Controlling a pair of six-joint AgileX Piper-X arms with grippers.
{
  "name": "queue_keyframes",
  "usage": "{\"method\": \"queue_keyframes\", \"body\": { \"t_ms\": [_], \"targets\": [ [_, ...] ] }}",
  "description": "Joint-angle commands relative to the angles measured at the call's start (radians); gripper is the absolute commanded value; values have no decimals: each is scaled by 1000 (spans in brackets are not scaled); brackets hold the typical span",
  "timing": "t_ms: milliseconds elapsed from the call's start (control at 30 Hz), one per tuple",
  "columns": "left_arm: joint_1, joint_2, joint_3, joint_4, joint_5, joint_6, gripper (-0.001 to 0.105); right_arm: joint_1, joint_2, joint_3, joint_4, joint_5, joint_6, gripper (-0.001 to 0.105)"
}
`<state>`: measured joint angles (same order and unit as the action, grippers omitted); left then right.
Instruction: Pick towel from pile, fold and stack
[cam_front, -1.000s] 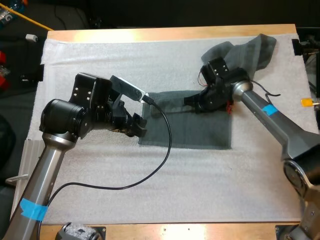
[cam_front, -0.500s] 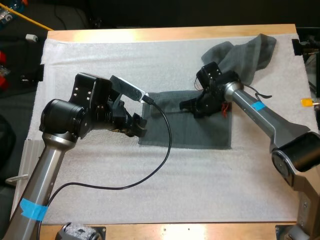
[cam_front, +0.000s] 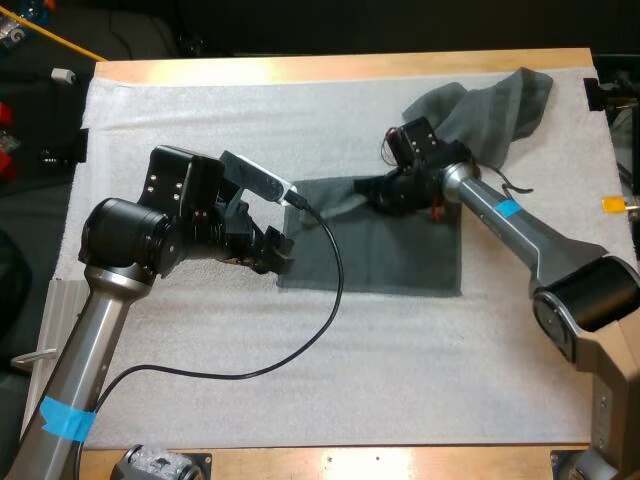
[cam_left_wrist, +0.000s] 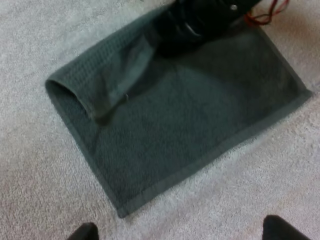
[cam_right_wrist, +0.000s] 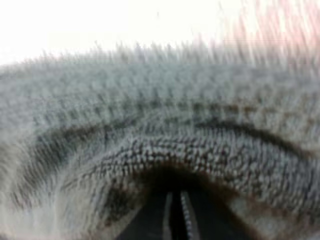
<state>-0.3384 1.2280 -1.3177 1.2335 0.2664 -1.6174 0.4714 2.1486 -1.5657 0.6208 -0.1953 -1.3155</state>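
The right gripper (cam_front: 380, 193) is shut, its fingertips pushed in under the flap of the flat towel (cam_front: 395, 255) at its 12 o'clock edge, which I judge is meant to push that flap back and open the towel out; a ridge of cloth rises from there toward the 9 o'clock side. The left gripper (cam_front: 280, 252) sits at the towel's 8 o'clock corner, fingers (cam_left_wrist: 84, 233) spread and clear of the cloth just ahead of them, probably ready to take that corner. The crumpled towel (cam_front: 500, 95) lies at 1 o'clock on the mat (cam_front: 300, 110).
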Motion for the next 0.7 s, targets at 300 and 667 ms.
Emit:
{"method": "queue_keyframes", "body": {
  "t_ms": [300, 667],
  "targets": [
    [-3, -7, -2, 3, 7, -7, 62, -8, 7, -124, -257, 225, 64, 0],
    [-3, -7, -2, 1, 7, -7, 62, -3, -100, -192, -159, 267, -80, 0]
  ]
}}
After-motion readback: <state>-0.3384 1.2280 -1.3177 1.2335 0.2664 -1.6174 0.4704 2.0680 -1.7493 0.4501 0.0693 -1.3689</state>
